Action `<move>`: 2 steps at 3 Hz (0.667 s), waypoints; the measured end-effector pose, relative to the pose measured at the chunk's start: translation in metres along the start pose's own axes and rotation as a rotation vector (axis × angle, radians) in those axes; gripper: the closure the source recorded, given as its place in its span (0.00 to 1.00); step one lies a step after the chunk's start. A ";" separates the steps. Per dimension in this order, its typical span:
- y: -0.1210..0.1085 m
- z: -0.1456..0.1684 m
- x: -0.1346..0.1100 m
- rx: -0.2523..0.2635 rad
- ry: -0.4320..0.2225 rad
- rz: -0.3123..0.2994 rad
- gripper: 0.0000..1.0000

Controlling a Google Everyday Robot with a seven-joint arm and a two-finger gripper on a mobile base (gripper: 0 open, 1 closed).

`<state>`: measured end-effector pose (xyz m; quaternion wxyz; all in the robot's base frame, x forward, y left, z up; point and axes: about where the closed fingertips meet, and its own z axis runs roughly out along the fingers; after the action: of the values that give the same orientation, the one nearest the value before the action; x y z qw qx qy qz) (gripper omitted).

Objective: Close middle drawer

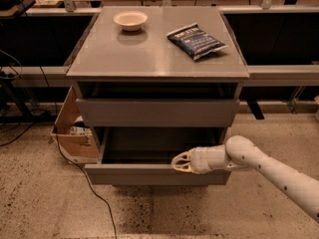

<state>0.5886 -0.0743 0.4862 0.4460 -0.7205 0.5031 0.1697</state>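
Middle drawer (pixel 149 174) stands pulled out low on the cabinet (pixel 149 54). It has a flat grey front w/o handle, inside mostly in shadow. Cream gripper (pixel 180 162) lies at the front's top edge, right of cabinet centre; clenched. Smooth white arm (pixel 279 171) is cut off at btm right.

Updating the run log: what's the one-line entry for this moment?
middle drawer: open, not yet closed | gripper: at its front rim, right of centre
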 end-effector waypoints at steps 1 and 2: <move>0.002 -0.008 -0.003 0.017 -0.006 0.000 1.00; 0.033 -0.028 0.006 0.030 -0.013 0.056 1.00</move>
<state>0.5569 -0.1041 0.4818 0.4553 -0.6982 0.5226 0.1794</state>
